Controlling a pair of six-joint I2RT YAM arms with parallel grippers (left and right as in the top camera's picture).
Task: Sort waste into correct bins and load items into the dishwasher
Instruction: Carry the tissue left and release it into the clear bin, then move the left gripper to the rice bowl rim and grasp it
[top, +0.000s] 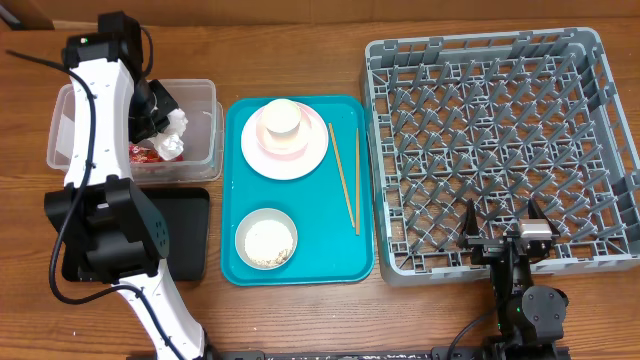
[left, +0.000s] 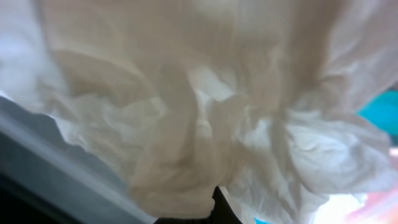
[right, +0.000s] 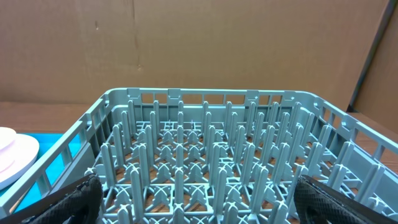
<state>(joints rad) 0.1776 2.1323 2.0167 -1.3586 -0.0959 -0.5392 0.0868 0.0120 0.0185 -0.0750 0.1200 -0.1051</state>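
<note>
now binning waste: holding napkin (left: 205, 112) over clear tub (top: 214, 135) with left gripper (top: 168, 118), seemingly clamped shut. next, needs release within tub walls. noted right gripper (top: 503, 225) spread open, well apart from tub.

Noted tub (top: 203, 96) rear left, with napkin (top: 172, 136) and wrapper (top: 140, 152) within its walls; shallow tray (top: 192, 236) just in front. Centre: serving tray (top: 231, 272) carrying plate (top: 302, 160) behind, cup (top: 282, 120) on it, bowl (top: 266, 241) in front, chopsticks (top: 345, 178) along right side. Rack (top: 602, 130) far right.

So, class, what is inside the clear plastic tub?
A crumpled white napkin and a red wrapper show in the clear tub; the left arm covers the rest.
</note>
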